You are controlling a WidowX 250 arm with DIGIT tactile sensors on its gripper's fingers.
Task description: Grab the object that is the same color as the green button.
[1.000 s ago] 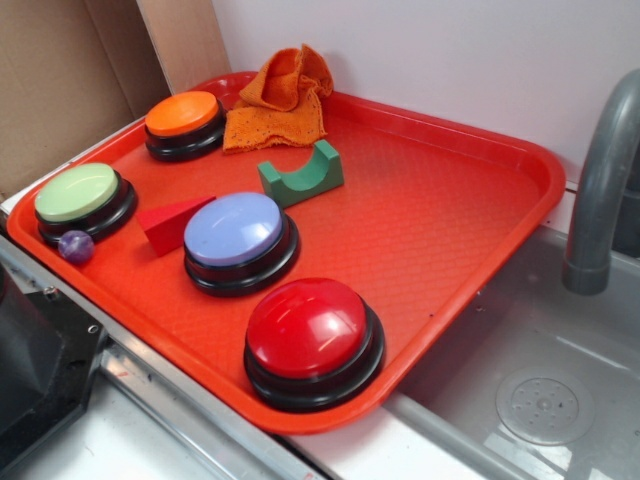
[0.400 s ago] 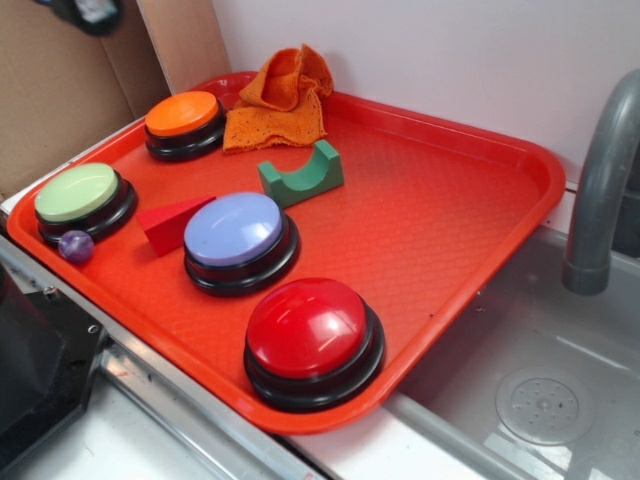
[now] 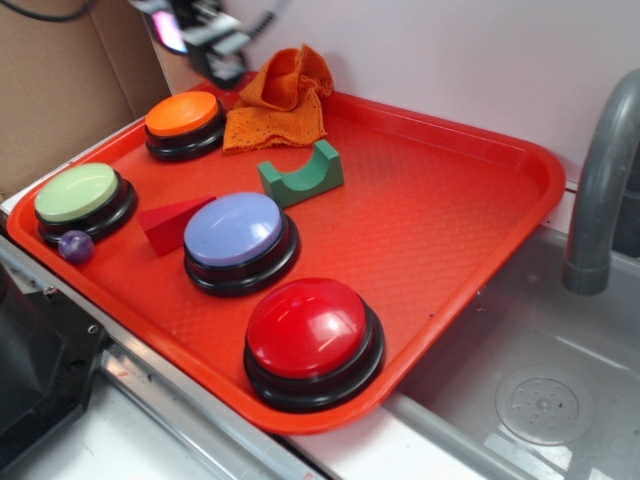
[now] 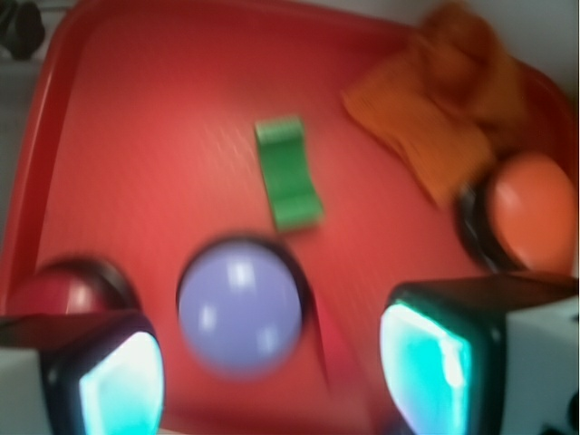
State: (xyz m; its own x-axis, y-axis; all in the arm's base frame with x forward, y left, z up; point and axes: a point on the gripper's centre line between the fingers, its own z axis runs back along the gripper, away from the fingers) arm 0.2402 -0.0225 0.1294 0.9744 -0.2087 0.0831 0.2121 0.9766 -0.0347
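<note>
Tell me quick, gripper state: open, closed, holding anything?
Gripper: open, holding nothing, high above the red tray; green block untouched.

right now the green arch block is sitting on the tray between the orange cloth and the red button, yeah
Not quite. The green arch block does sit on the tray, just in front of the orange cloth, but the button on its other side is the lavender-blue button, not the red button, which sits further forward, beyond the lavender-blue one. The exterior view shows this.
</note>
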